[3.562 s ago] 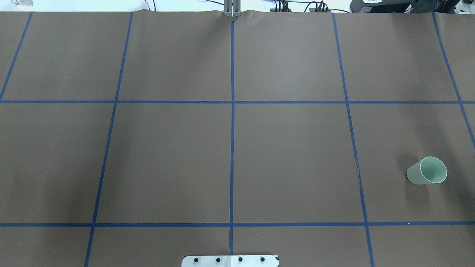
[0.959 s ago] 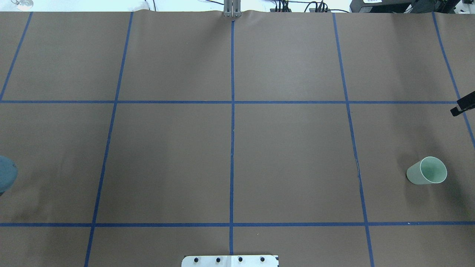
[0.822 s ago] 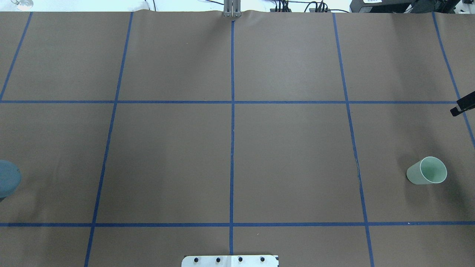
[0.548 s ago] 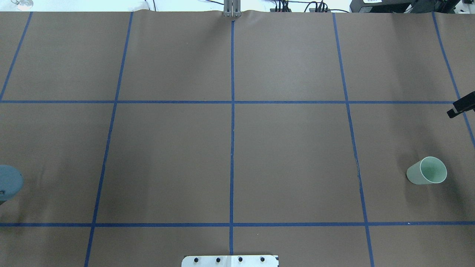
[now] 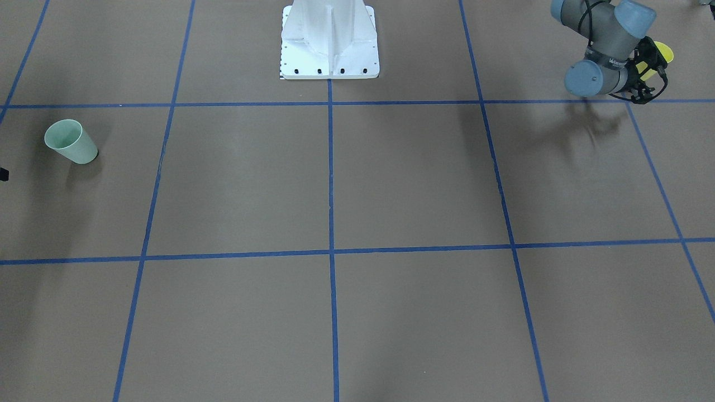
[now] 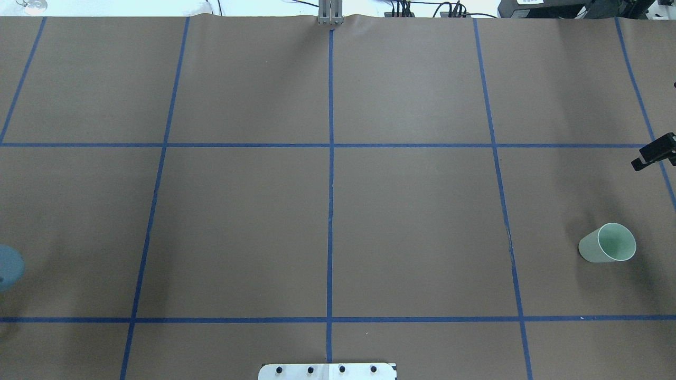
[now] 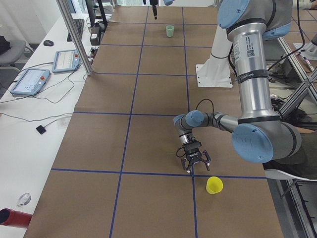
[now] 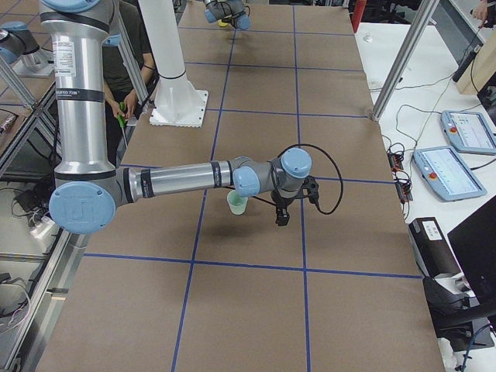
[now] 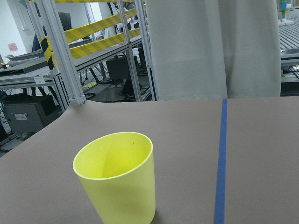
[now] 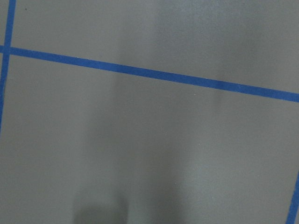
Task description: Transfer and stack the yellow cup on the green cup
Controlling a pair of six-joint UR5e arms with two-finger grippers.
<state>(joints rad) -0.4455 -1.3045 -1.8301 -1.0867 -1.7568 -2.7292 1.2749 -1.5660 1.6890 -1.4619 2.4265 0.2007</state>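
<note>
Brown-papered bench [image 6: 237,221] with a blue tape grid, lab clutter round the edges. Yellow cup [image 7: 214,185] upright at the robot's left end, rim up, easy to pick. Left hand [image 7: 194,166] just beside it, pointing mostly sideways, fingers spread, not touching, so probably lining up for the grab. Green cup [image 6: 607,246] well apart at the right end, upright, meant as the base. Right hand [image 8: 282,217] near it, mostly cut off in the overhead; fingers apart. No yellow cup in the overhead either, and half hidden behind the hand from the front.
</note>
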